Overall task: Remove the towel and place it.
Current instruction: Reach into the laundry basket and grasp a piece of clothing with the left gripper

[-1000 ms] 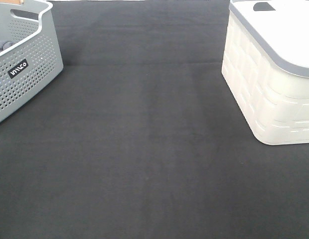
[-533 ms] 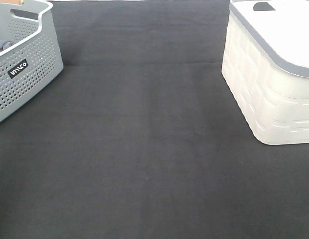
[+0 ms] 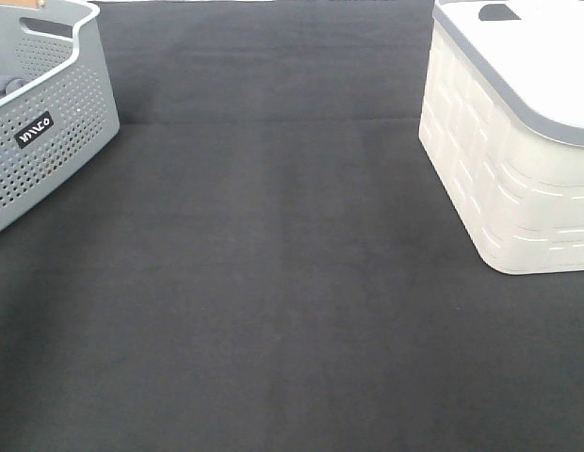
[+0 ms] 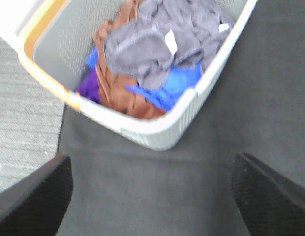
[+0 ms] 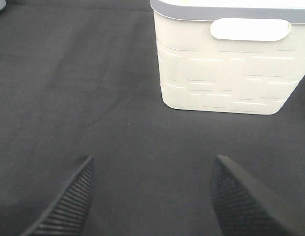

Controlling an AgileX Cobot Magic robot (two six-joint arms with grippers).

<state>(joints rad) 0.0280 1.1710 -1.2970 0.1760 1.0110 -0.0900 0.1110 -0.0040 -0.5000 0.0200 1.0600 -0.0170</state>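
- Grey perforated basket (image 3: 49, 111), far-left corner of the counter (image 3: 273, 301): it holds the towel (image 4: 142, 49), greyish-lavender with a white tag, lying on top of brown, blue and purple cloths.
- Left gripper (image 4: 152, 162): fingers wide apart and holding nothing, above bare counter just short of the basket's near corner.
- Centre of the counter: the high view matches the past second. No arm has entered, so removal is judged not yet begun.
- White lidded bin (image 3: 504, 179), far-right corner: lid on.
- Right gripper (image 5: 153, 160): fingers apart, empty, near the bin.
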